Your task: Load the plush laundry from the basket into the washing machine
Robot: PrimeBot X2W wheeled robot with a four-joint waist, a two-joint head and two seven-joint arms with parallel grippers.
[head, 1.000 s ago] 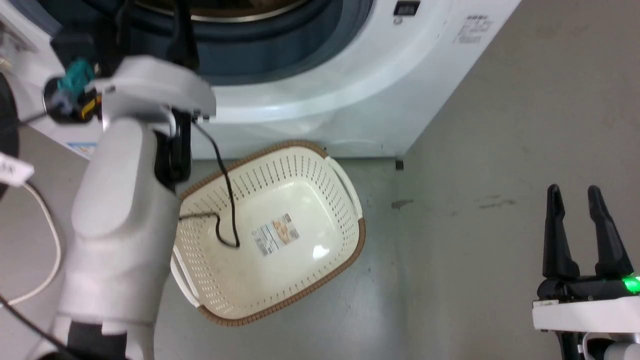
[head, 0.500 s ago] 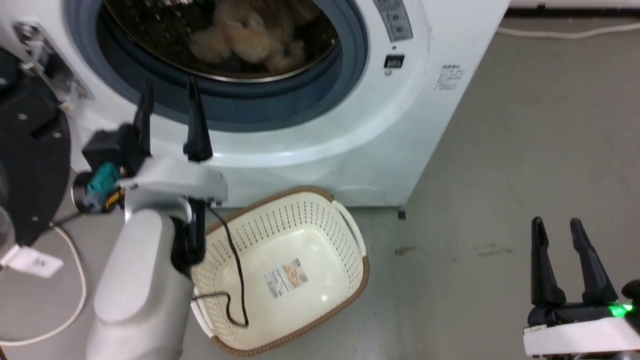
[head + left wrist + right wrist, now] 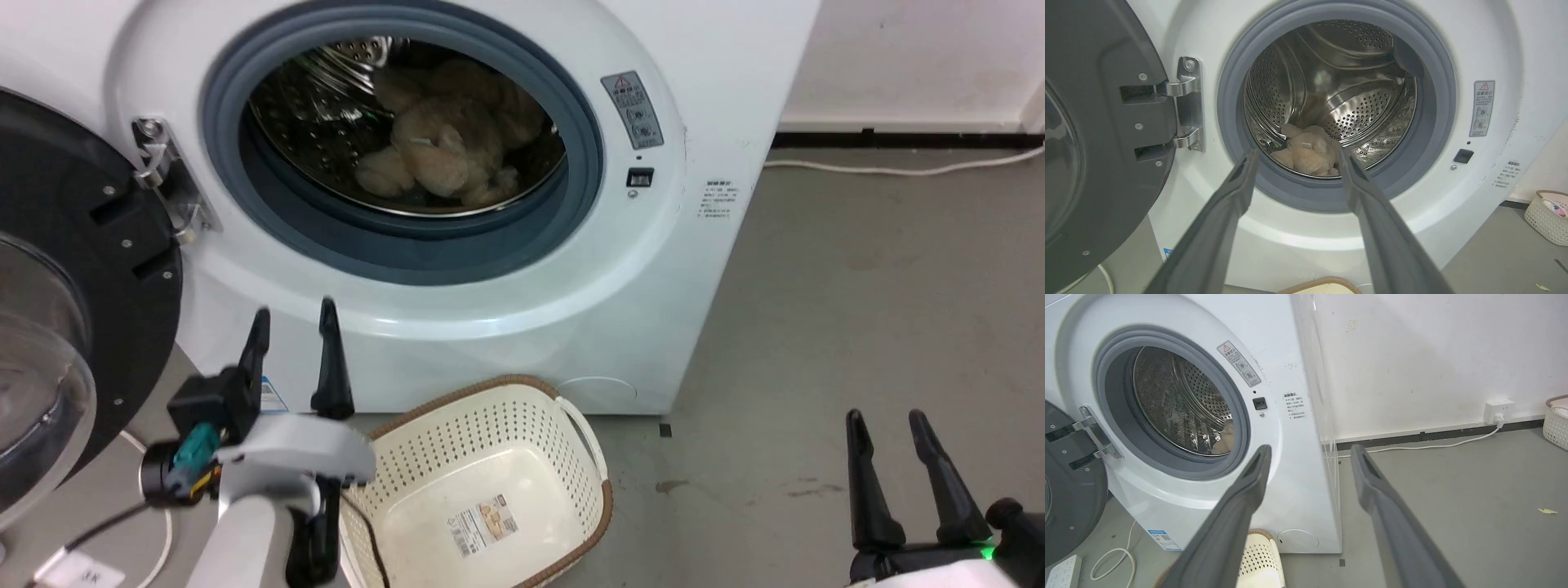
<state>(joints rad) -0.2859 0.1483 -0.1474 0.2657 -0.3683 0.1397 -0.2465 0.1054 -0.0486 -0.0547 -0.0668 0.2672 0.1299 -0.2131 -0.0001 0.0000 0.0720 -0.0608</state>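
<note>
While agape and empty, left claw [image 3: 295,310], right claw [image 3: 885,416]; fluffy, lumpy plush laundry [image 3: 445,147] in perforated steel drum [image 3: 1363,110].

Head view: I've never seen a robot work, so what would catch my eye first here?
The big white washing machine spans the top, its door swung open at left, with the tan plush toy lying in its steel drum. On the floor below stands the cream basket, no laundry in it. The left hand and right hand rise from the bottom corners, both open and holding nothing.
</note>
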